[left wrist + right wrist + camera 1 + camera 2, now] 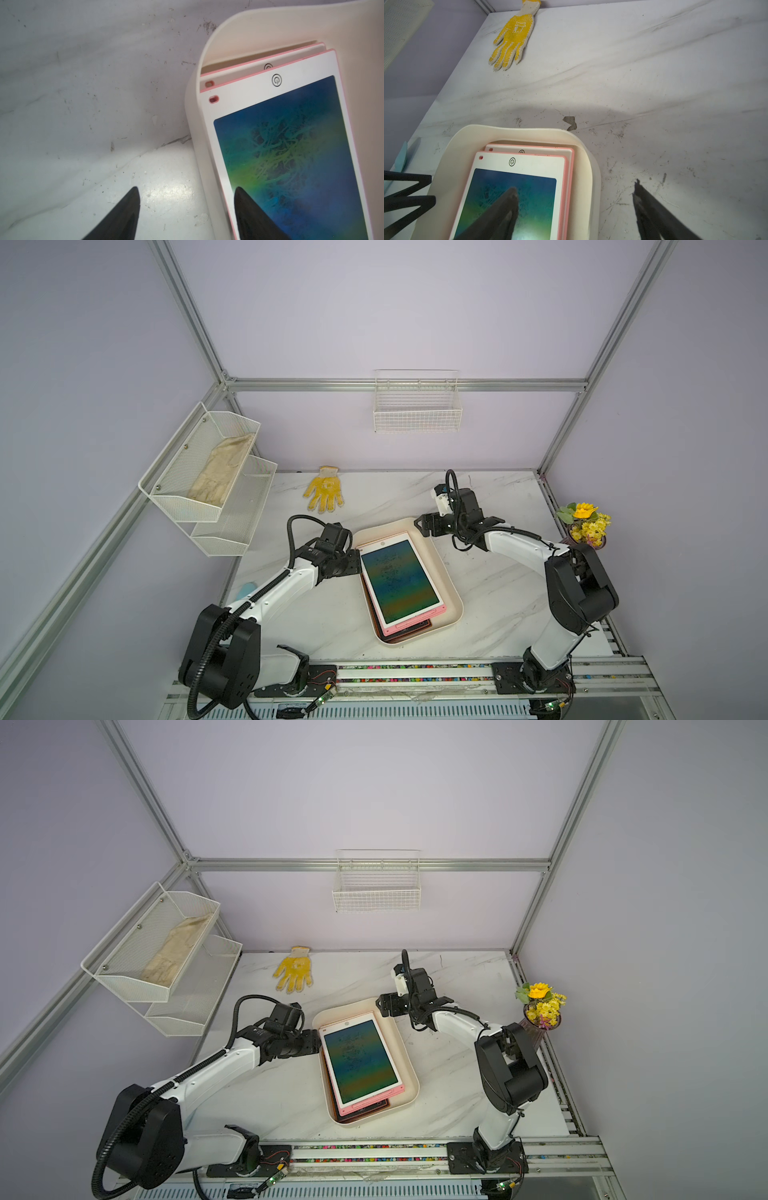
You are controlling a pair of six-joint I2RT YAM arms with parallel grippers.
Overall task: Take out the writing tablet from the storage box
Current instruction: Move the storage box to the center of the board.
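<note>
The left gripper (187, 188) stands open astride the left wall of the storage box (206, 166), with one finger over the tabletop (83, 104) and one over the writing tablet (280, 155); it clamps nothing. The right gripper (575, 185) gapes likewise across the right wall, empty. The tablet lies topmost in the box, mid-tabletop. The wrist views reveal a second pink tablet (529, 150) beneath it. Both top views alone show a dark tablet (411, 632) at the stack's near end.

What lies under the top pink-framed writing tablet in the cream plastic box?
A second pink-framed white tablet shows beneath the top tablet, and a dark brown edge lower. Their screens, and anything deeper, are covered.
</note>
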